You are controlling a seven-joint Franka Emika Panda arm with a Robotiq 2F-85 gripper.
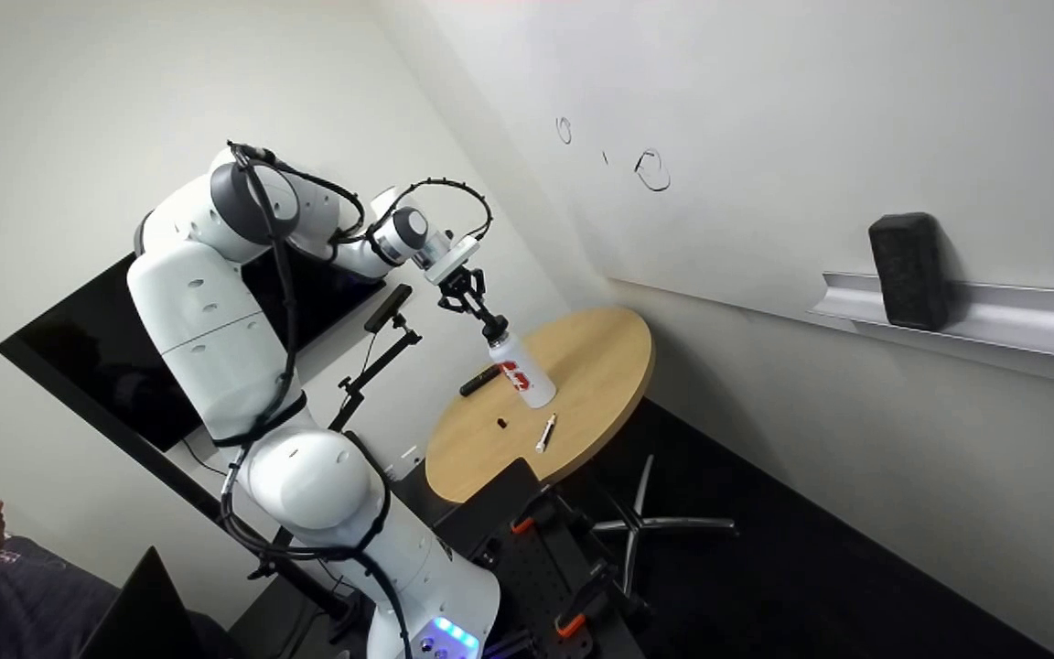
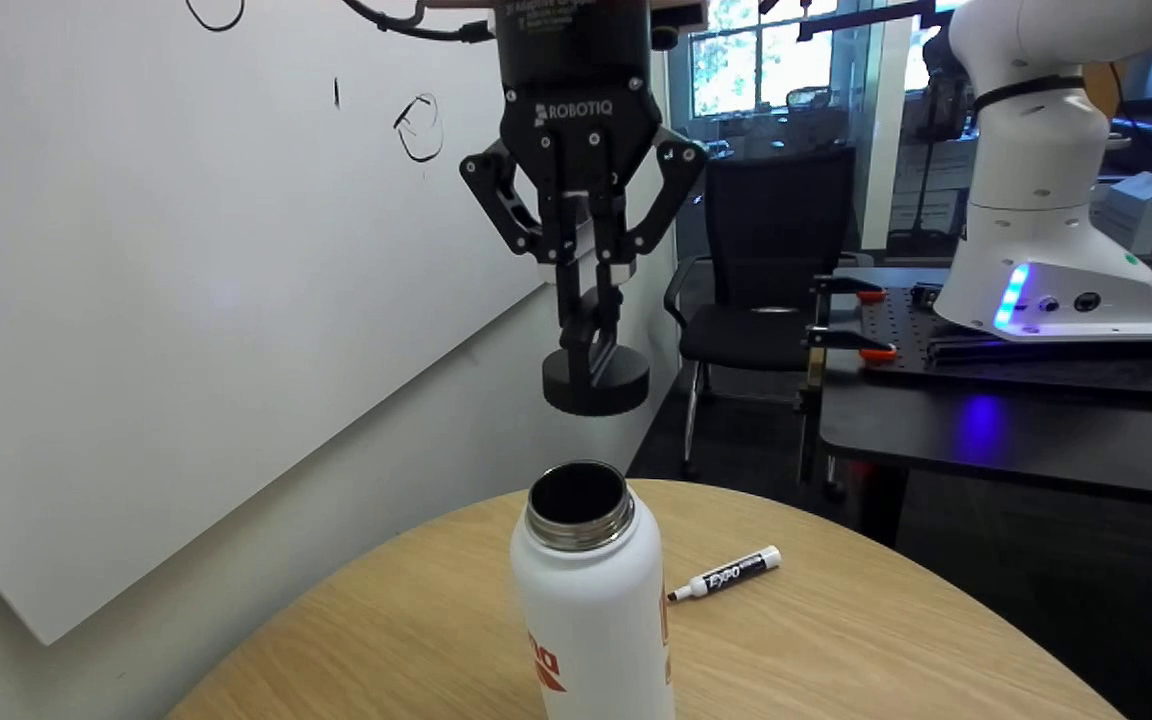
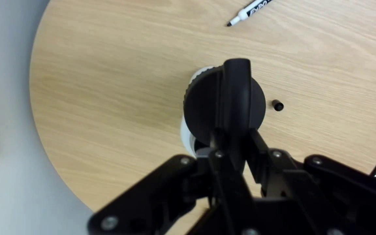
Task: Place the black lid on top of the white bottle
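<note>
ROBOTIQ claw (image 2: 591,308) grips the black lid (image 2: 628,385) above the white bottle (image 2: 598,610); marker (image 2: 731,574) reads EXPO

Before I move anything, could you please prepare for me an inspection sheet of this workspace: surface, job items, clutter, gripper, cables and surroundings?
Surface: round wooden table with pale grain.
White bottle: upright, mouth open.
Black lid: held above the white bottle, not yet seated.
Clutter: uncapped marker and small black cap on the round wooden table; dark elongated object, identity unclear.
Gripper: closed on the black lid; exact contact hard to tell, black against black.
Cables: black cables strapped along the robot arm.
Surroundings: whiteboard, black chair, person only partly in view.
</note>
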